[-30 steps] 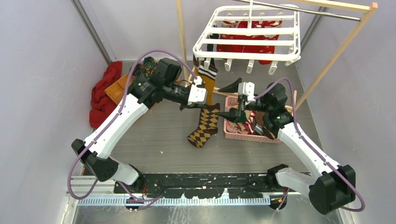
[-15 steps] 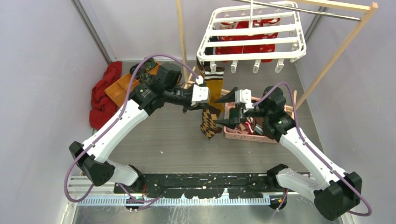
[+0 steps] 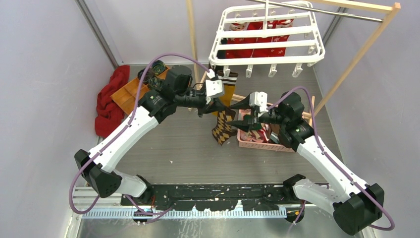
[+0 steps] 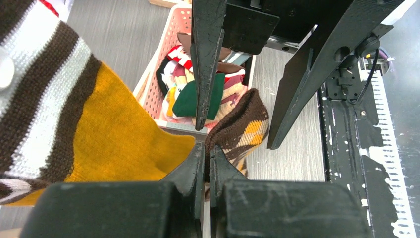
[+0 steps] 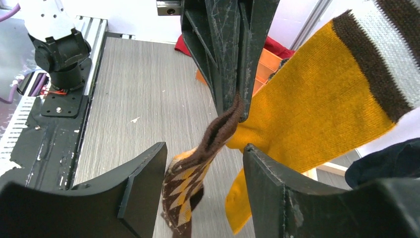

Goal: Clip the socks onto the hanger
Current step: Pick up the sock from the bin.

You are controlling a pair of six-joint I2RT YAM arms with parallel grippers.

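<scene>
sock (image 3: 223, 127), one argyle, pinched shut in left gripper (image 3: 210, 107); right gripper (image 5: 204, 147) straddles it, two fingers apart.

- Argyle sock (image 5: 190, 181): soft knit cloth, matt, ribbed at the cuff.
- Mustard sock (image 5: 317, 114): fine-ribbed knit cloth, matt, with a striped cuff.
- Hanger (image 3: 270, 45), 1 o'clock: white plastic, smooth, faintly glossy.
- Basket (image 4: 153, 87), 3 o'clock: pink plastic with a perforated wall.
- Red cloth (image 3: 110, 101), 9 o'clock: plush and matt.
- Rack post (image 3: 192, 34): bare pale wood.
- Rod (image 3: 346, 15): metal with a dull sheen.
- Counter (image 3: 173, 144): grey wood-grain, matt.
- Left pincer (image 4: 207, 158) and right pincer (image 5: 204, 148): black hard plastic, matt and scuffed.
</scene>
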